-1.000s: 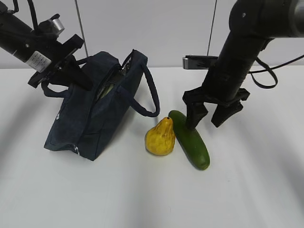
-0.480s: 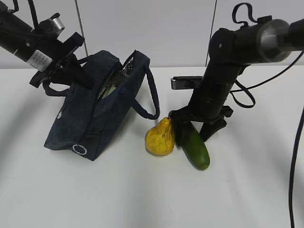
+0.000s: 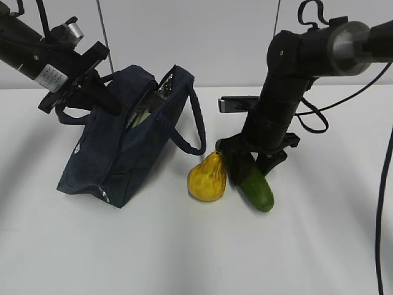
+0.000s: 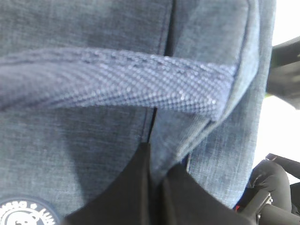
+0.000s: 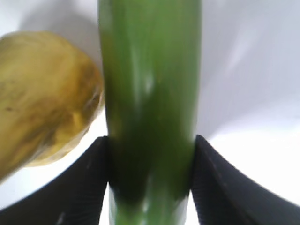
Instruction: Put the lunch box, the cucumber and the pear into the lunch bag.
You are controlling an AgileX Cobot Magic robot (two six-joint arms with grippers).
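The right gripper (image 5: 150, 180) has both fingers (image 5: 91, 187) pressed against the cucumber (image 5: 150, 93), clamping its flanks so it can be lifted. The pear (image 5: 44, 98) sits just beside the left finger, touching the cucumber. Farther off, the left gripper (image 3: 92, 92) pinches the lunch bag (image 3: 120, 153) by its rim, seemingly to hold its mouth open. Something pale shows inside, possibly the lunch box.

Bag (image 3: 123, 153): matt navy cloth, woven-textured handle (image 4: 117, 77). Cucumber (image 5: 150, 93): smooth, glossy green. Pear (image 3: 207, 177): yellow, dull, lumpy, brown-flecked. Table (image 3: 184, 246): white, smooth, matt. Gripper pads (image 5: 220, 187): black, finely ribbed.
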